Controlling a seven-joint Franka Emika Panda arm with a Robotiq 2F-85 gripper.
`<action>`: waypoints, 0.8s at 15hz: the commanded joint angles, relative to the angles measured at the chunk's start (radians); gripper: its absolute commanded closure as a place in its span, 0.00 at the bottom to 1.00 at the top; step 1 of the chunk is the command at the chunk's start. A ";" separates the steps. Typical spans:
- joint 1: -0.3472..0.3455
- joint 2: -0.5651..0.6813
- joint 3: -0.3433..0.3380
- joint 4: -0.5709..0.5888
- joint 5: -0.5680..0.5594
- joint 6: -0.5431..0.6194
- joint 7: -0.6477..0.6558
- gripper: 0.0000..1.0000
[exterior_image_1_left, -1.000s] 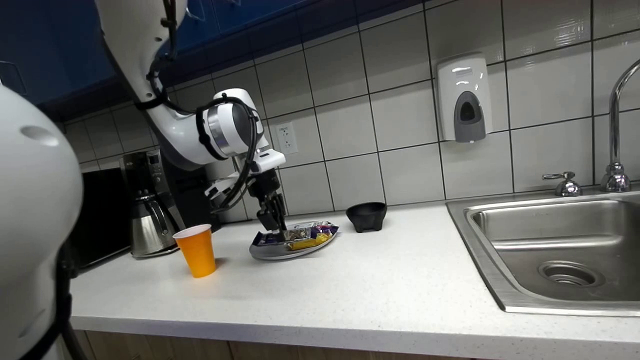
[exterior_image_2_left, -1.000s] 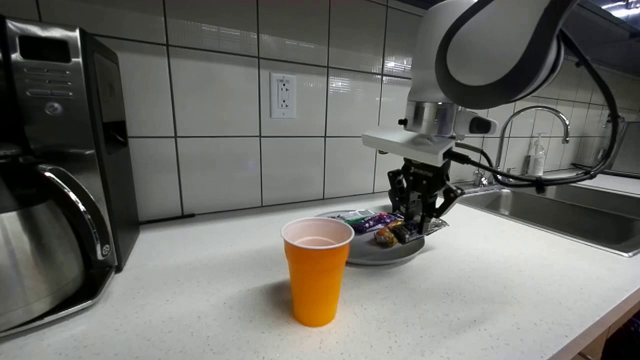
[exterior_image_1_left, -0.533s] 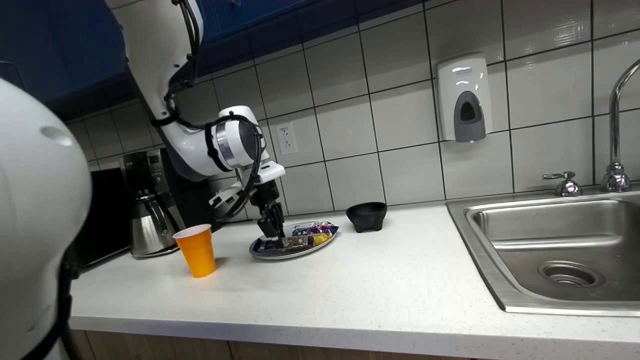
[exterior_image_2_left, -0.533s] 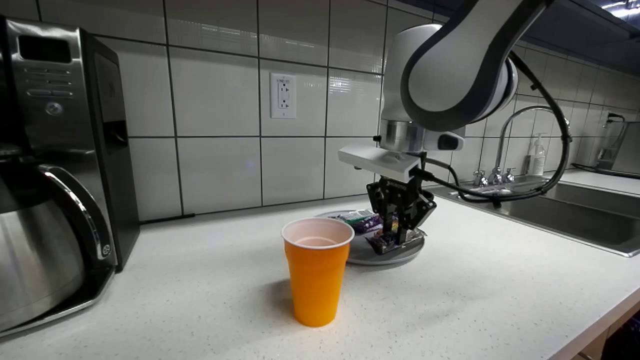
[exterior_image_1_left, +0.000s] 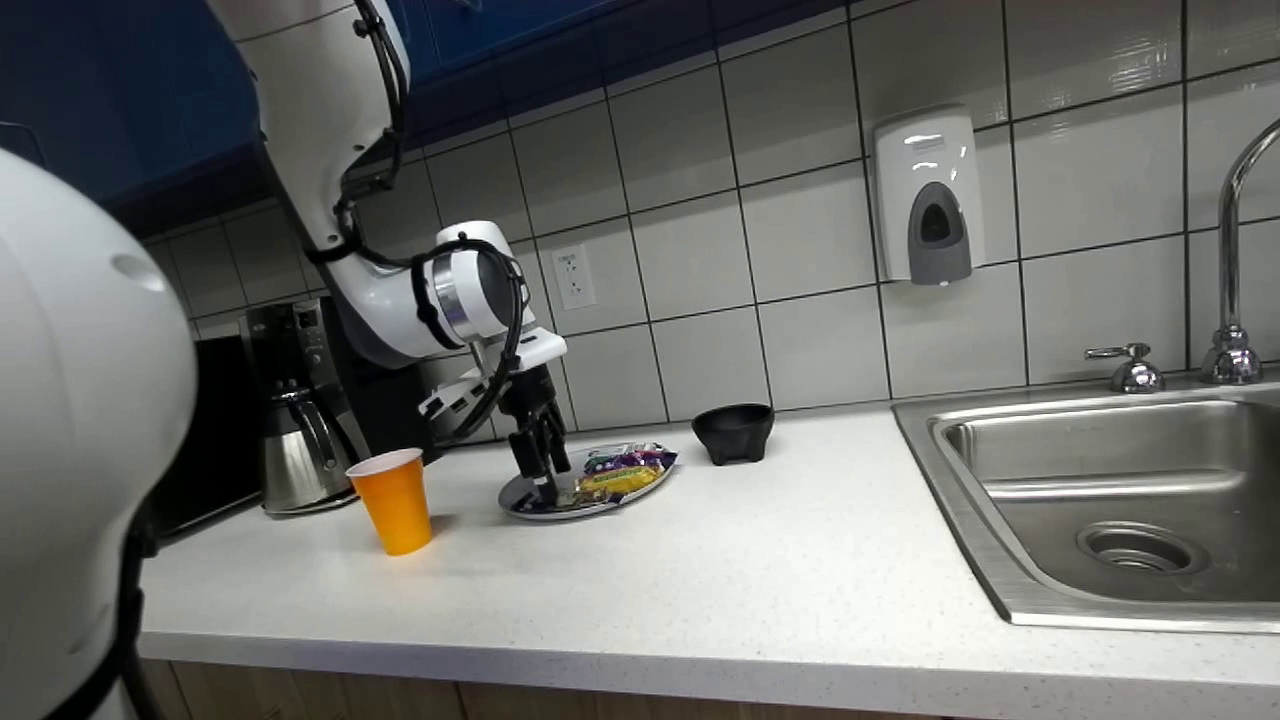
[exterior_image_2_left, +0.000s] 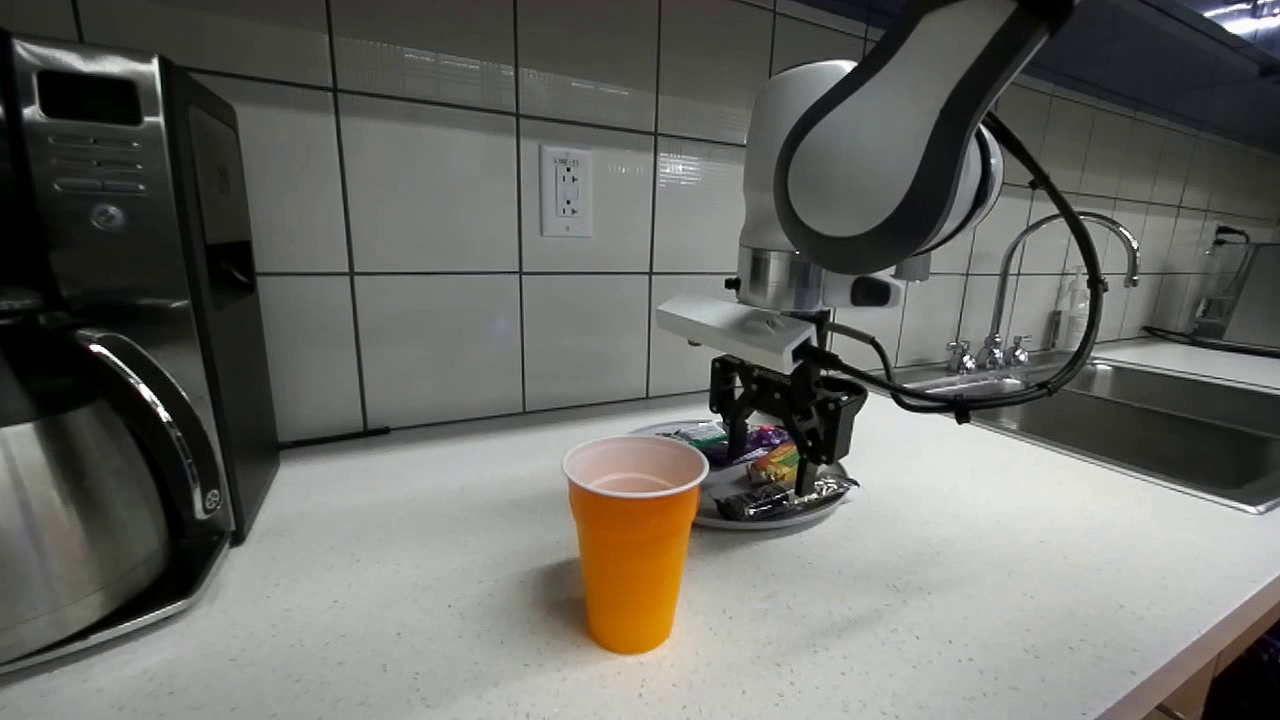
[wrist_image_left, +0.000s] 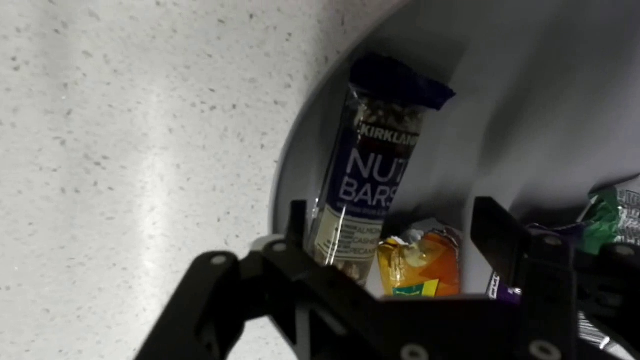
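While the Robotiq gripper (exterior_image_2_left: 771, 468) hangs spread, a gray plate (wrist_image_left: 545, 140) lies beneath it. Nearest is a Kirkland nut bar (wrist_image_left: 370, 175).

the arm (exterior_image_1_left: 318, 110) hangs bent, its gripper (exterior_image_2_left: 771, 471) pointing down, fingers (exterior_image_2_left: 806, 468) spread well apart, nearer the back edge of the counter (exterior_image_1_left: 720, 560) than the front edge.

The nut bar wrapper (wrist_image_left: 372, 175) is glossy, partly clear plastic, while the plate (wrist_image_left: 540, 120) looks smooth and matt. The sink (exterior_image_1_left: 970, 515) is satiny metal, the faucet (exterior_image_1_left: 1229, 270) mirror-bright, the wall tiles (exterior_image_1_left: 805, 235) glossy, the cup (exterior_image_2_left: 633, 570) smooth and plastic-looking.
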 joint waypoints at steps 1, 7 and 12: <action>0.019 -0.046 -0.010 -0.017 0.002 -0.024 -0.018 0.00; 0.013 -0.150 0.013 -0.112 0.015 -0.020 -0.074 0.00; -0.010 -0.269 0.044 -0.224 0.062 -0.042 -0.295 0.00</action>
